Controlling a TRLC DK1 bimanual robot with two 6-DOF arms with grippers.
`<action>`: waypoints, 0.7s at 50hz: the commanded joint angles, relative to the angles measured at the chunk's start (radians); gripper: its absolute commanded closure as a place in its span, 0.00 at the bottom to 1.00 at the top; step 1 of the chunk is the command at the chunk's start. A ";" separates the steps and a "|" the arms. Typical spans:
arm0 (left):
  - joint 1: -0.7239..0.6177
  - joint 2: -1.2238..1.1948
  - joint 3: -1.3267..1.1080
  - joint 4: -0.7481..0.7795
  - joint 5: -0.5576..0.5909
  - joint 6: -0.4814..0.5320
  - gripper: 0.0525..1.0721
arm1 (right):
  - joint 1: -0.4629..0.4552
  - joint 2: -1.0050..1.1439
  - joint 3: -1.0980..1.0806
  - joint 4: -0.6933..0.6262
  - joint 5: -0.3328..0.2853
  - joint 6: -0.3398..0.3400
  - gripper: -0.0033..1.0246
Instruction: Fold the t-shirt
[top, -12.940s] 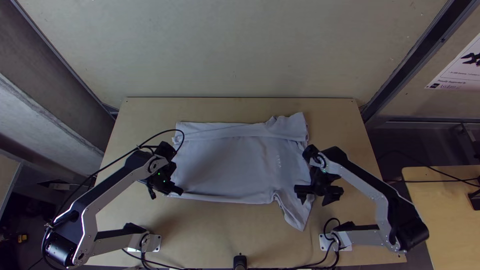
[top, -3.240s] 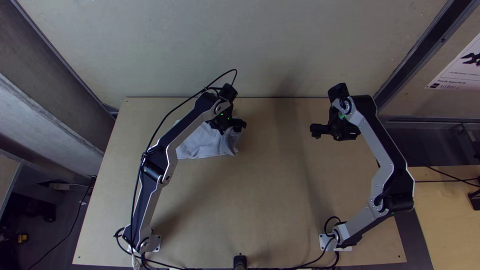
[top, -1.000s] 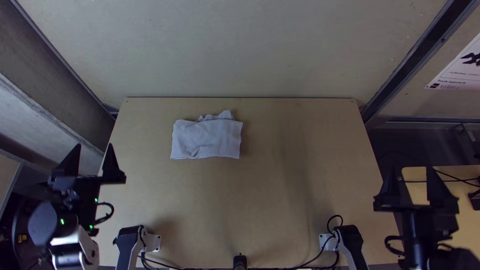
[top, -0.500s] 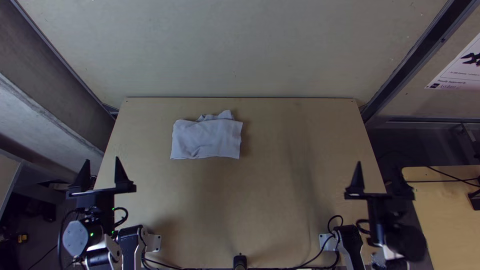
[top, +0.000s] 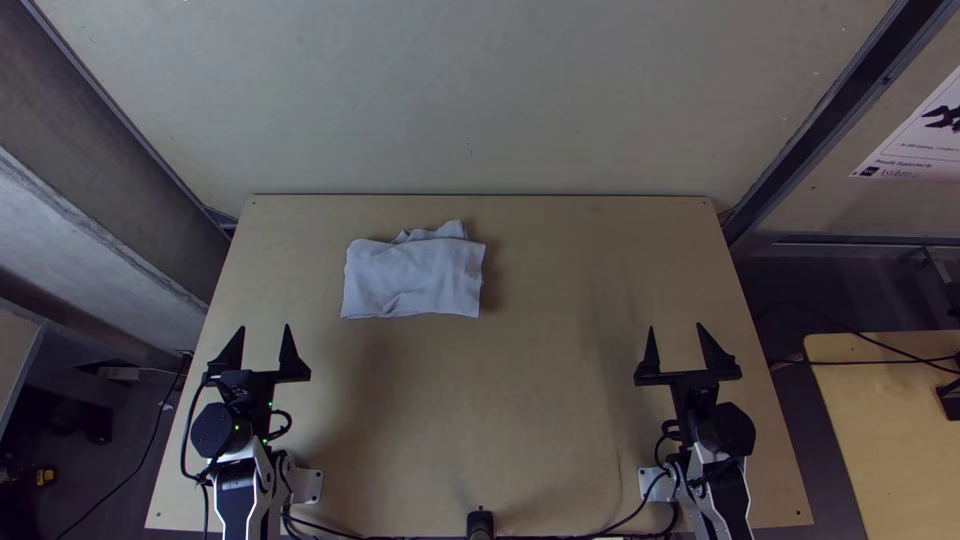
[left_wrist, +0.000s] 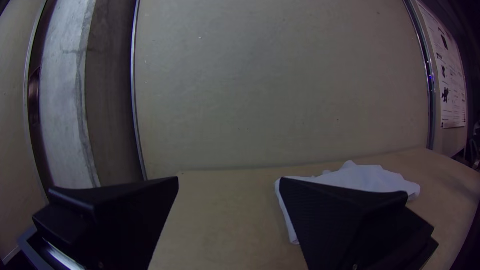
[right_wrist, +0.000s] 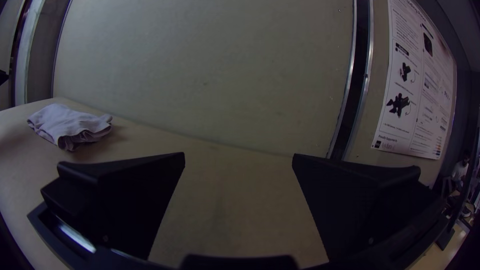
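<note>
A folded t-shirt (top: 412, 282) rests on the tabletop (top: 520, 420) left of center; left gripper (top: 265, 328), lower left, and right gripper (top: 676, 328), lower right, stand jaws apart.

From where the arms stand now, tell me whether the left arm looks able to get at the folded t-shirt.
Probably yes: the left gripper is open and empty, and only bare table seems to lie between it and the folded t-shirt.
</note>
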 joint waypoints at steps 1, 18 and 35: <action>-0.006 -0.015 -0.043 -0.037 0.001 0.027 0.05 | -0.003 -0.003 -0.009 -0.014 -0.001 -0.018 0.04; 0.001 -0.013 -0.041 -0.043 -0.009 0.024 0.05 | -0.008 -0.003 -0.009 -0.014 -0.001 -0.018 0.04; 0.001 -0.012 -0.041 -0.043 -0.009 0.024 0.05 | -0.008 -0.003 -0.009 -0.014 -0.001 -0.018 0.04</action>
